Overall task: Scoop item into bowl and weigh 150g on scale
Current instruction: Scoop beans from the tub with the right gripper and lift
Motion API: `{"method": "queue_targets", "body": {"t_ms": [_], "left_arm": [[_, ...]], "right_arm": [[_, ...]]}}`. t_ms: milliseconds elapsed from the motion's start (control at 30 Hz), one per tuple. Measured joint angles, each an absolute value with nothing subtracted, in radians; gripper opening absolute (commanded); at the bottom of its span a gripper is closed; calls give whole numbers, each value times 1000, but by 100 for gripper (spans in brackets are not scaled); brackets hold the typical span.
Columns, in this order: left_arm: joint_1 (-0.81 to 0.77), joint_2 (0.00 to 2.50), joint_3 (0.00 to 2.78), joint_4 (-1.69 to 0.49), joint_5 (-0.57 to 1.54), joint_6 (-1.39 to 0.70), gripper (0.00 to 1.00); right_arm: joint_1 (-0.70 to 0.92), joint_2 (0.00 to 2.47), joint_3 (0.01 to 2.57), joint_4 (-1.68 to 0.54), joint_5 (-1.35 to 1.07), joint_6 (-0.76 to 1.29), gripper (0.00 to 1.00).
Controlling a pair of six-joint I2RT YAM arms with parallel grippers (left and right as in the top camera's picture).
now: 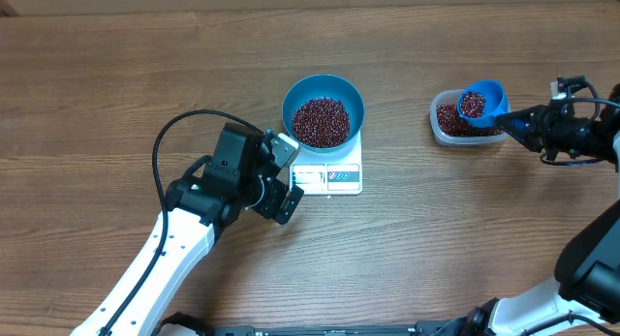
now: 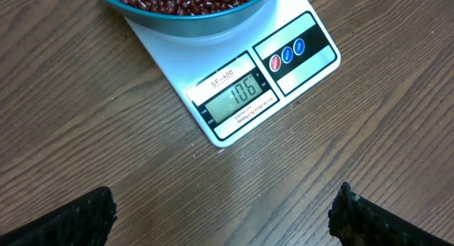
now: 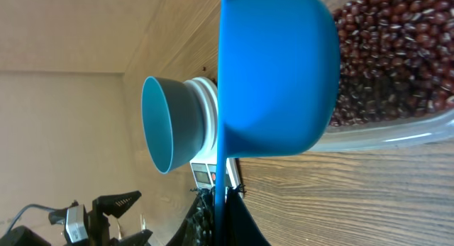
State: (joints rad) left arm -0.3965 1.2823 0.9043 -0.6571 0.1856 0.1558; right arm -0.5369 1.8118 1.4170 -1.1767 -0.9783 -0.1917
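Scoop (image 3: pixel 277 69) of beans (image 1: pixel 472 104), clenched in my R claw (image 1: pixel 526 125), cd spill if tilted before bowl (image 1: pixel 323 84); L claw (image 1: pixel 288 176) released.

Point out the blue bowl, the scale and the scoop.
bowl (image 1: pixel 323 86): overhead view, bare inner wall.
scale (image 2: pixel 237 97): left wrist view, its display.
scoop (image 3: pixel 277 76): right wrist view, outside of its cup.

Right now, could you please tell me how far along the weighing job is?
Done: the blue bowl sits on the scale, partly filled with red beans; the display reads 106, short of 150. In hand: the right fingers hold a loaded blue scoop above the clear tub. Left: more scoops until 150.
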Motion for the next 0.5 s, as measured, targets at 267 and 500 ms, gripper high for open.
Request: {"method": "queue_targets", "body": {"t_ms": [267, 500], "left_arm": [[-397, 1282, 904, -657, 186, 156, 100], [-397, 1282, 904, -657, 186, 156, 99]], "right_arm": [[-461, 1807, 1417, -1179, -990, -215, 4], [-354, 1752, 1434, -1192, -987, -200, 4]]}}
